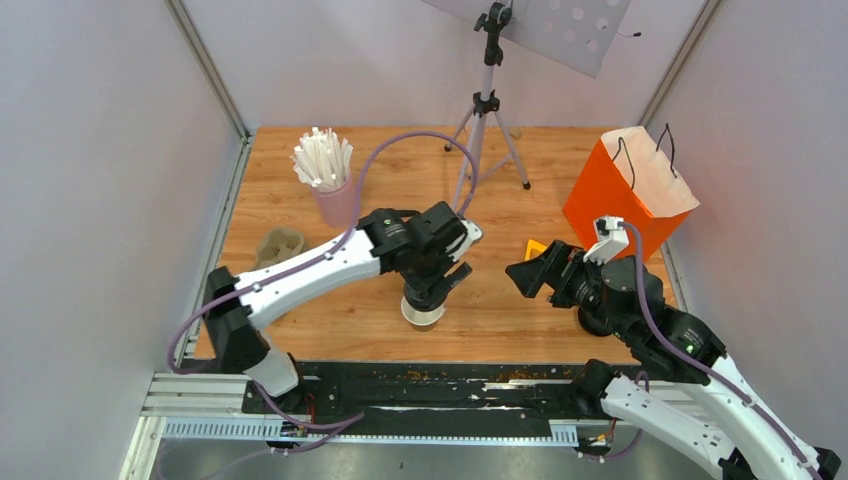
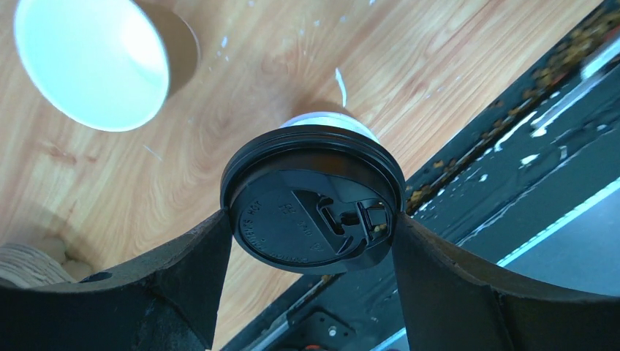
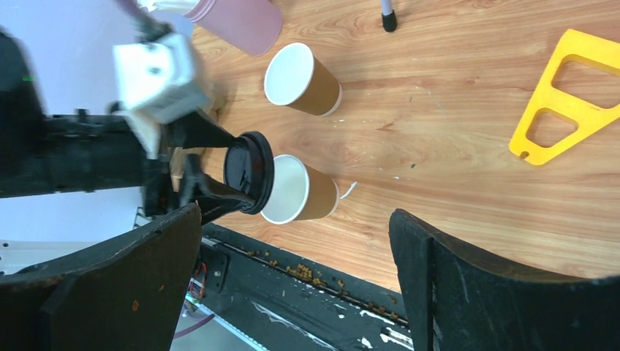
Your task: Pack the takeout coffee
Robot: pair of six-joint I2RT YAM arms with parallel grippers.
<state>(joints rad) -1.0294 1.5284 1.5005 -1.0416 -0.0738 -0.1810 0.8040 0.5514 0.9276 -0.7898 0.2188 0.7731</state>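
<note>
Lid, round, black, over paper cup

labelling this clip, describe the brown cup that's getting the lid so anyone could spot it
On the wooden table, look near the front edge, by the black rail. The kraft cup there stands under the left gripper, which holds a black lid over its white rim. The other kraft cup, nearer the pink cup, has nothing over it.
</note>
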